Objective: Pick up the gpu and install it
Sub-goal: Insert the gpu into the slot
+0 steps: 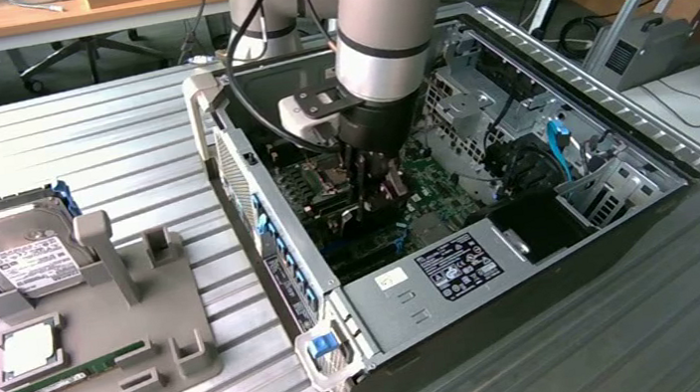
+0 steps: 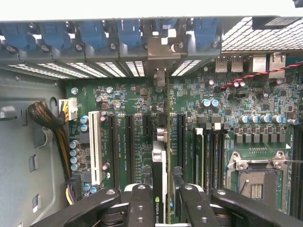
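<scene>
One arm reaches down into an open computer case (image 1: 339, 328) lying on its side on the slatted metal counter (image 1: 89, 138), and you see its tool (image 1: 373, 185) sunk among the boards near the case's middle. In the wrist view the tool (image 2: 161, 201) is closed on the gpu (image 2: 160, 161), a thin black card held edge-on between the dark fingers (image 2: 140, 203), so you meet it as a narrow upright strip. The card stands over the green motherboard (image 2: 128, 94), lined up with the row of long black expansion slots (image 2: 129, 142); whether its lower edge is already seated in one you cannot tell. Its pale metal bracket (image 2: 160, 78) sits against the case's rear wall, among the blue slot clips (image 2: 90, 35). From the exterior view, at nine o'clock of the case and well apart from it, a grey holder tray (image 1: 178, 317) rests on the counter. On that tray a silver hard drive (image 1: 17, 257) with a white label stands at its eleven o'clock corner, and a narrow green memory stick (image 1: 72, 375) lies toward its seven o'clock side.
</scene>
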Robot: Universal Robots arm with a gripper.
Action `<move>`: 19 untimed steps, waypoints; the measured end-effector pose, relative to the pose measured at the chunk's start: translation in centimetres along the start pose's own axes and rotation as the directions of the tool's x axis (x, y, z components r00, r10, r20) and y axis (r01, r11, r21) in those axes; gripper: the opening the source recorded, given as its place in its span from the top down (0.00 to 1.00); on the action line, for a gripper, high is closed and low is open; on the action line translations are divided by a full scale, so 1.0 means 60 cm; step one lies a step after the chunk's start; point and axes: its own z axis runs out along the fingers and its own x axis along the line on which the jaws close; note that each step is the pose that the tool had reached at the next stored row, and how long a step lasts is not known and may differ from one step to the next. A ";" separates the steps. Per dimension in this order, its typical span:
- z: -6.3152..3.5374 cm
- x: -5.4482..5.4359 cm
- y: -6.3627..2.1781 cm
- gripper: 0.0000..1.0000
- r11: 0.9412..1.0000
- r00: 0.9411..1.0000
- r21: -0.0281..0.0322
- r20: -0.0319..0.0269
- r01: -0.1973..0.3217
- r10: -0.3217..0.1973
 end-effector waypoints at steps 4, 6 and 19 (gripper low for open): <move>0.000 0.000 0.002 0.74 1.000 1.000 0.001 0.000 0.000 0.000; 0.000 0.000 0.004 0.74 1.000 1.000 0.001 0.000 0.000 0.000; 0.007 0.000 0.011 0.74 1.000 1.000 0.001 0.000 0.000 0.000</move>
